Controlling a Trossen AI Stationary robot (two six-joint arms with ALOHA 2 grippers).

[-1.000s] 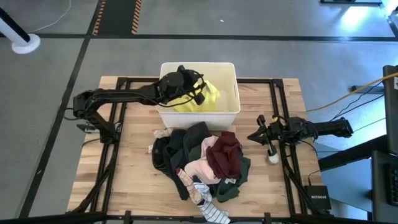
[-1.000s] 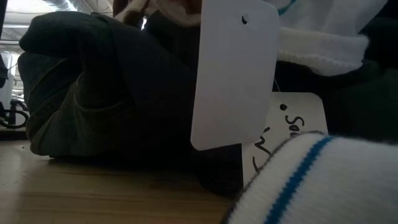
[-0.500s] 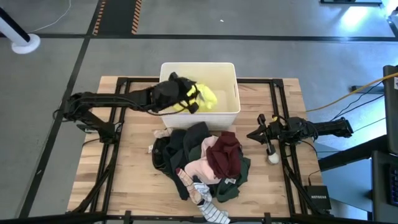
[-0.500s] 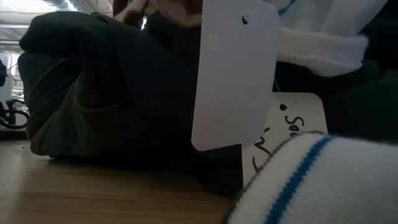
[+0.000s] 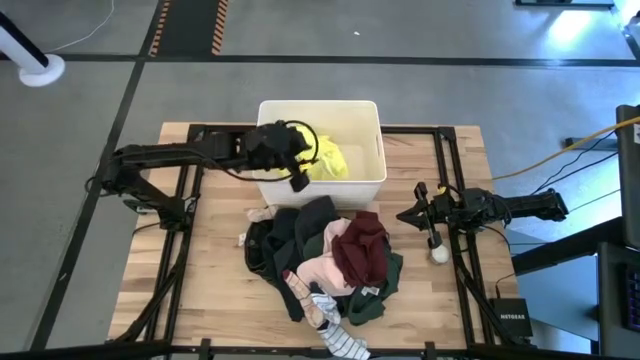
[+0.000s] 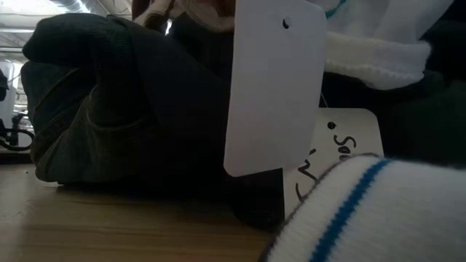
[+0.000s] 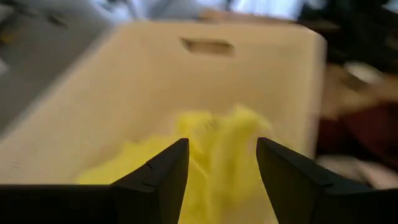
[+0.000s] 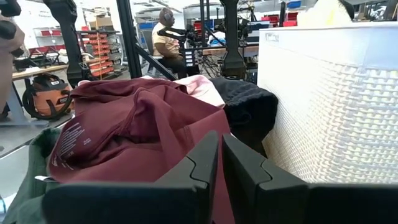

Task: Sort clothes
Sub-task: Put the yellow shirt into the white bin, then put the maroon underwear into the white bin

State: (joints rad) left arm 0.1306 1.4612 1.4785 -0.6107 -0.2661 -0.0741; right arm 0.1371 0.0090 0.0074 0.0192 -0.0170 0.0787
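The bright yellow garment (image 5: 330, 160) lies bunched inside the white bin (image 5: 372, 185); it also shows in the left wrist view (image 7: 211, 143). My left gripper (image 5: 300, 152) (image 7: 221, 168) hovers open and empty over the bin's left part, above the yellow garment. The other clothes lie in a pile (image 5: 320, 260) on the table in front of the bin: dark ones (image 6: 131, 109), a maroon one (image 5: 362, 250) (image 8: 137, 124), a pale pink one (image 5: 322, 272) and a striped one (image 5: 345, 343). My right gripper (image 5: 405, 217) (image 8: 221, 162) is shut and empty just right of the pile.
A small white ball (image 5: 439, 255) lies on the table by my right arm. The black frame rails (image 5: 445, 160) run along the table's sides. A white paper tag (image 6: 273, 87) hangs on the pile close to the low camera. A person (image 8: 165, 37) sits in the room beyond.
My left gripper has drawn back toward the table's left edge over the bin's left wall and turned. The yellow garment, earlier partly hidden under the gripper, now shows more plainly in the bin. The pile has stayed as it was.
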